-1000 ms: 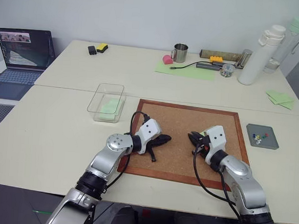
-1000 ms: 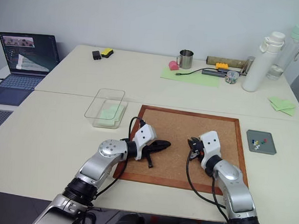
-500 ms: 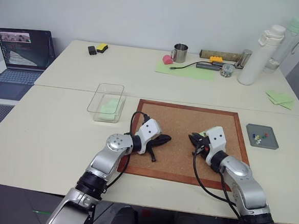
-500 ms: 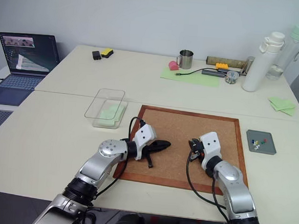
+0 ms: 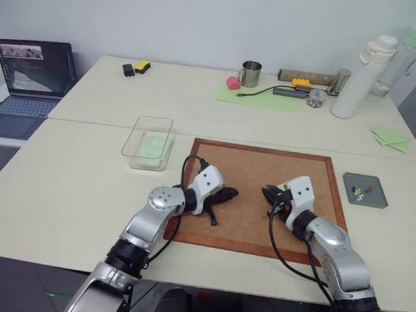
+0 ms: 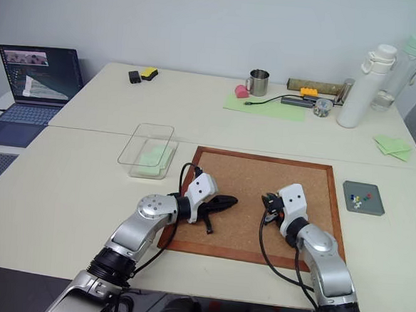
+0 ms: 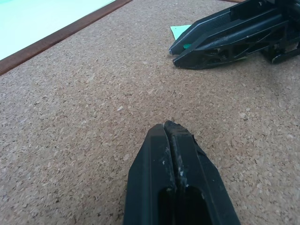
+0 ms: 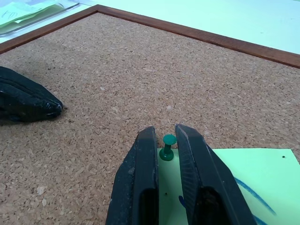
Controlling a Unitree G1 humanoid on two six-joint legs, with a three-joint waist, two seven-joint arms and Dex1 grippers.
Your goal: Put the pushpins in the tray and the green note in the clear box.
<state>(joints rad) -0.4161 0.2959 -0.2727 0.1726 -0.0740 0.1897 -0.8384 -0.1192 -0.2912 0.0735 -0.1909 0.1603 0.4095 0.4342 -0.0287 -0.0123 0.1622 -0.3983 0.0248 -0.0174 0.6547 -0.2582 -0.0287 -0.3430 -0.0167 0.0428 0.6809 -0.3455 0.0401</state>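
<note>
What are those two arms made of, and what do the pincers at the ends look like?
Both arms are silver-grey metal with rounded joints, black rings at some joints and a white block at each wrist. A black cable loops loosely from each wrist back along the forearm. The left gripper and right gripper each have two slim black fingers tapering to blunt tips, slightly scuffed.

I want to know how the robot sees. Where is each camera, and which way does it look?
Head views: up on the head, looking forward and down at the corkboard and both arms.
Left wrist view: on the left wrist, looking along the shut left gripper across the cork toward the right gripper.
Right wrist view: on the right wrist, looking along its fingers at a green pushpin in the green note.
Shared: both wrist views show the other gripper.
</note>
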